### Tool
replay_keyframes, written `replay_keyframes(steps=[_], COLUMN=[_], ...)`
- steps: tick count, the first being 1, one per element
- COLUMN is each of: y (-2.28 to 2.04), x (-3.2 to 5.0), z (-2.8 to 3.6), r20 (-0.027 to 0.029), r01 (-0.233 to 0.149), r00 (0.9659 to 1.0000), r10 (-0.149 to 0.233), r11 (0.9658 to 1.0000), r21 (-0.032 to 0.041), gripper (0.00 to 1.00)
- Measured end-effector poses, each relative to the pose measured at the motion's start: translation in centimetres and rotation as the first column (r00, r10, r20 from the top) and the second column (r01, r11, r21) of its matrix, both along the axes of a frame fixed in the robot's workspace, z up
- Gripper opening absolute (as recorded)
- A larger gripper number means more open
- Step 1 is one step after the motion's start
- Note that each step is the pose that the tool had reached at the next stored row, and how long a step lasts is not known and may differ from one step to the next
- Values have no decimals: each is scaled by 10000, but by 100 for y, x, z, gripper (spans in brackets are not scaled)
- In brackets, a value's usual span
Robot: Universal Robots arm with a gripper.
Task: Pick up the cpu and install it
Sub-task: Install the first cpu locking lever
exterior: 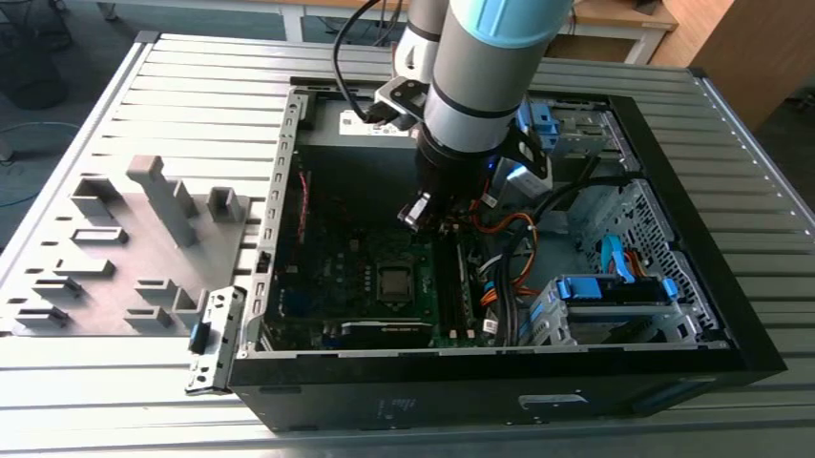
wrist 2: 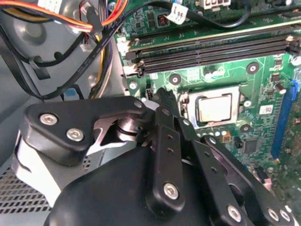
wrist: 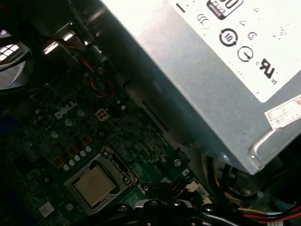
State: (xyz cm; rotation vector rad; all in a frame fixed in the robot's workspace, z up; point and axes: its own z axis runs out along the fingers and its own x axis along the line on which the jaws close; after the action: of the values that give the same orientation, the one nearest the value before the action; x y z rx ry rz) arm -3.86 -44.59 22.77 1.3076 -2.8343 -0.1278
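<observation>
The cpu (wrist 2: 214,109) is a small silvery square lying flat inside the metal-framed socket (wrist 2: 187,109) on the green motherboard (wrist 2: 263,66). In the first wrist view the cpu (wrist: 94,186) sits in the same socket. In the exterior view the socket (exterior: 396,280) lies in the front left part of the open computer case (exterior: 497,382). My gripper (exterior: 427,216) hangs inside the case above the board, a little way off the socket. Its black fingers (wrist 2: 160,96) come together at the tip with nothing between them, beside the socket's edge.
Two long memory slots (wrist 2: 211,47) run beside the socket. Orange and black cables (exterior: 510,229) and blue drive cages (exterior: 612,291) crowd the exterior view's right side of the case. A large grey power supply (wrist: 211,70) stands close by. A grey parts fixture (exterior: 128,248) lies outside the case.
</observation>
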Motion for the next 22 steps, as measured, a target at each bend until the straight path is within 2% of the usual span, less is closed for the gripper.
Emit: replay_keyframes(steps=[7,10,17,22], y=[-2,-2,-3,-11], x=[-3,-4,-10,-31], z=[0,0,0,0], r20=[-3,-6,-23,-28], r01=[-647,-953,-1573,-1754], r00=[9979,9954,9875,9845], r10=[647,953,1573,1754], r11=[9979,9953,9872,9840], r21=[-100,-145,-269,-306], gripper=[11,11,11,11])
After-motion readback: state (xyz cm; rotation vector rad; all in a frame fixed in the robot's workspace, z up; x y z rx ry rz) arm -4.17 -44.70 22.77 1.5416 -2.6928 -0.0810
